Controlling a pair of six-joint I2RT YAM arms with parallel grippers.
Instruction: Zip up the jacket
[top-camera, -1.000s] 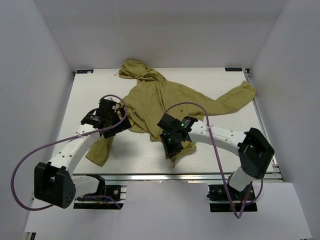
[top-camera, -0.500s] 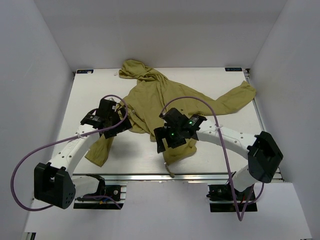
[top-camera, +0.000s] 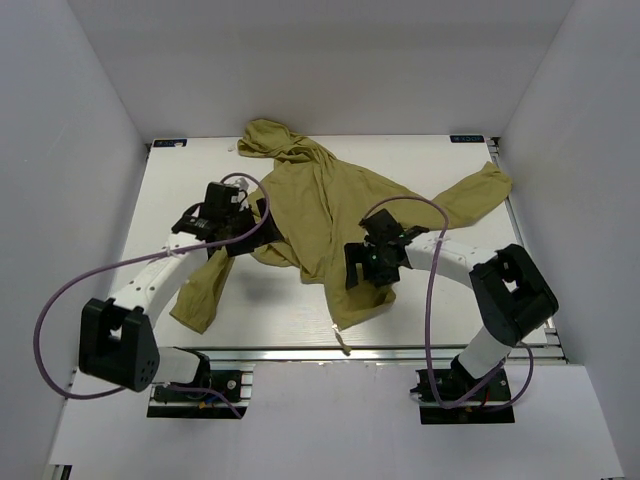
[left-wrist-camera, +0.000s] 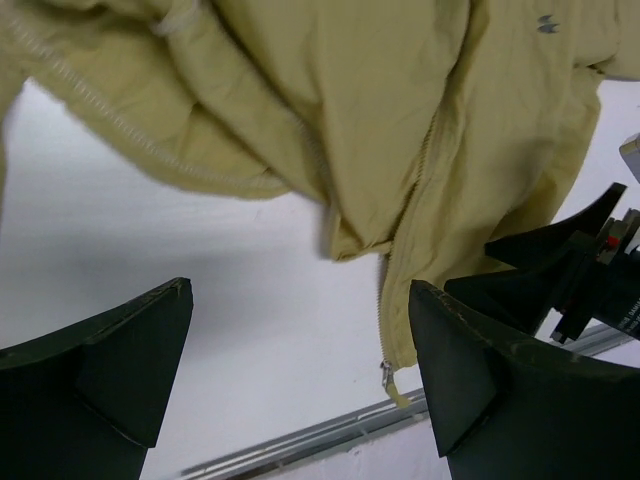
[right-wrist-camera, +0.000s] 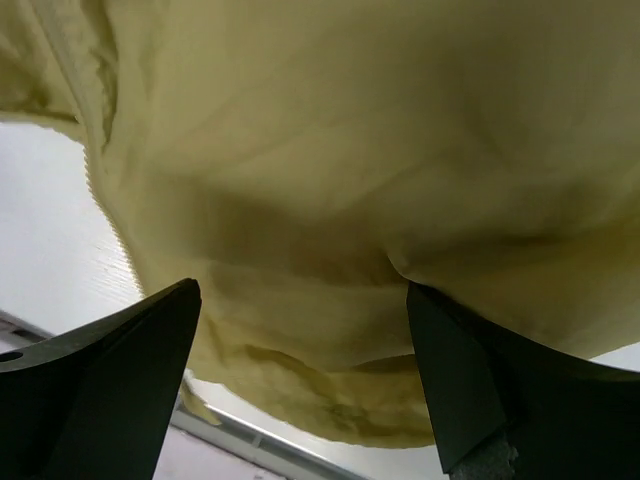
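Observation:
The olive-yellow jacket (top-camera: 320, 205) lies spread on the white table, hood at the back, one sleeve to the back right, the other to the front left. Its front zipper seam (left-wrist-camera: 383, 320) ends in a metal slider (left-wrist-camera: 385, 373) near the table's front edge. My left gripper (top-camera: 250, 226) is open over the jacket's left side; in the left wrist view (left-wrist-camera: 300, 300) bare table lies between the fingers. My right gripper (top-camera: 368, 272) is open just above the jacket's lower front panel (right-wrist-camera: 330, 230), holding nothing.
The table's front metal rail (left-wrist-camera: 300, 440) runs just beyond the jacket hem (right-wrist-camera: 350, 415). The right arm (left-wrist-camera: 580, 270) shows close by in the left wrist view. White walls enclose the table on three sides.
The jacket's lower front panel has been drawn out toward the front edge. My right gripper moved right over it. My left gripper moved a little back and right.

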